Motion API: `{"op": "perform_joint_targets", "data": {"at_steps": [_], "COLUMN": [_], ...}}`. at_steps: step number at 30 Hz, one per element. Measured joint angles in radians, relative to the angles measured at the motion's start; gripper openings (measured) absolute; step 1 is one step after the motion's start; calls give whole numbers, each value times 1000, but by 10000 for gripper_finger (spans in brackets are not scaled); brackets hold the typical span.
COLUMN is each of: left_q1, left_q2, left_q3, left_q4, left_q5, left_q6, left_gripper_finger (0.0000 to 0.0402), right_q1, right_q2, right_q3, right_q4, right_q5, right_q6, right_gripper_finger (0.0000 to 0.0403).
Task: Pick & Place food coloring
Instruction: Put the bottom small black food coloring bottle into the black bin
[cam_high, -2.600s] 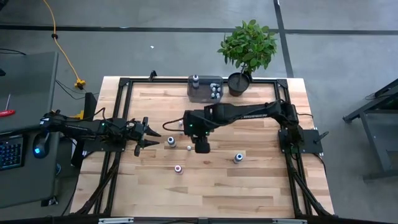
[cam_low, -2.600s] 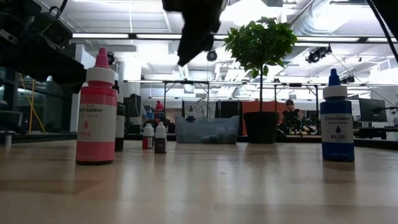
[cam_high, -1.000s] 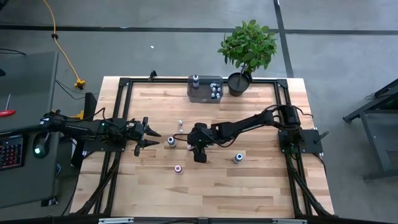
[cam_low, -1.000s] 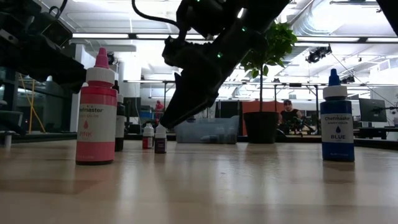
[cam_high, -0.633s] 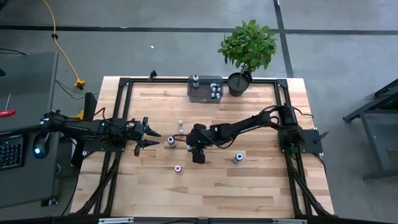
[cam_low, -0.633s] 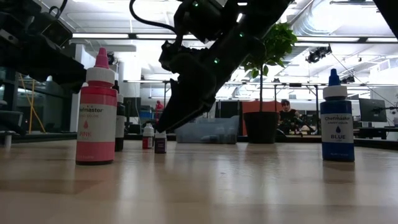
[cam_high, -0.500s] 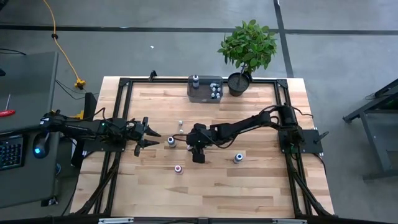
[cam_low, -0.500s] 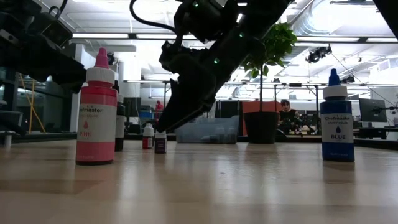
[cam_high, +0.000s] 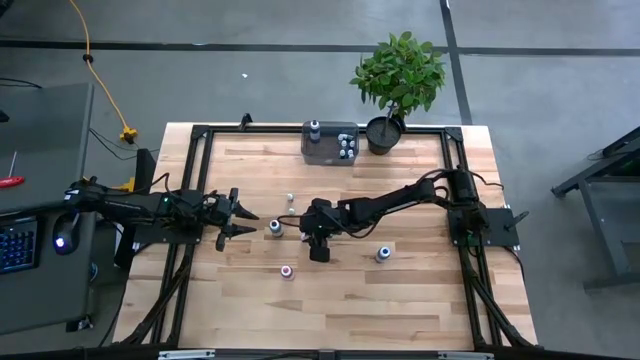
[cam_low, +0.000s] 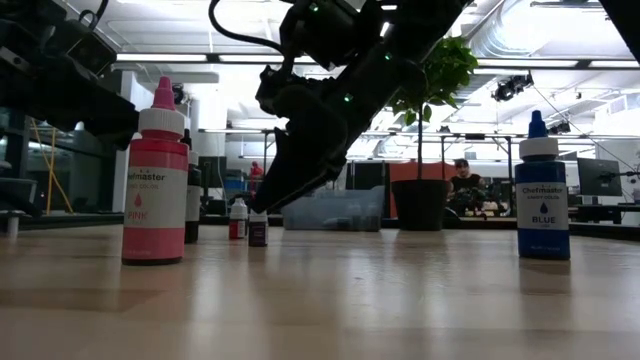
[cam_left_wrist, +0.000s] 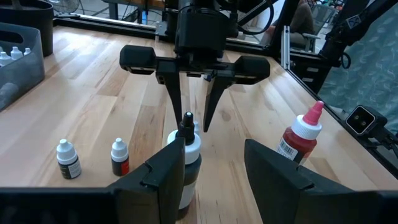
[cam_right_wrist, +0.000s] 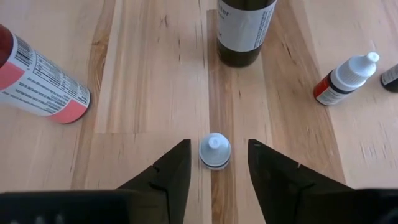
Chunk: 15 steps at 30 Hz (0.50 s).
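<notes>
Bottle (cam_right_wrist: 214, 151), small and white-capped, is standing upright on the table (cam_right_wrist: 155, 93) between the right gripper's (cam_right_wrist: 216, 163) spread fingers, untouched; left gripper (cam_left_wrist: 214, 180) is waiting open.

colours on the pale wooden table (cam_high: 400, 290)

the table is light tan wood with thin brown lines, inside a black metal frame (cam_high: 195, 150). the tall pink squeeze bottle (cam_low: 155, 180) has a white cap, a pink tip and pink words on it. the tall blue squeeze bottle (cam_low: 541, 190) has a white cap, a blue tip and a blue label. the dark brown bottle (cam_right_wrist: 244, 31) has a white label with black print. the tiny white-topped bottle (cam_right_wrist: 214, 151) has a dark band under its cap. the small dropper bottle (cam_right_wrist: 345, 78) is white, black and red. the leafy potted plant (cam_high: 398, 75) is bright green in a black pot. the rectangular plastic tray (cam_high: 330, 143) is grey. both robot arms are black.
</notes>
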Motion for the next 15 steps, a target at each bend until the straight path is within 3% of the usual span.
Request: {"op": "perform_joint_targets", "data": {"at_steps": [15], "left_q1": [0], "left_q2": [0], "left_q3": [0], "left_q4": [0], "left_q5": [0], "left_q6": [0], "left_gripper_finger": [163], "right_q1": [0], "right_q2": [0], "right_q3": [0], "right_q4": [0], "right_q5": [-2], "right_q6": [0], "right_gripper_finger": [95]}}
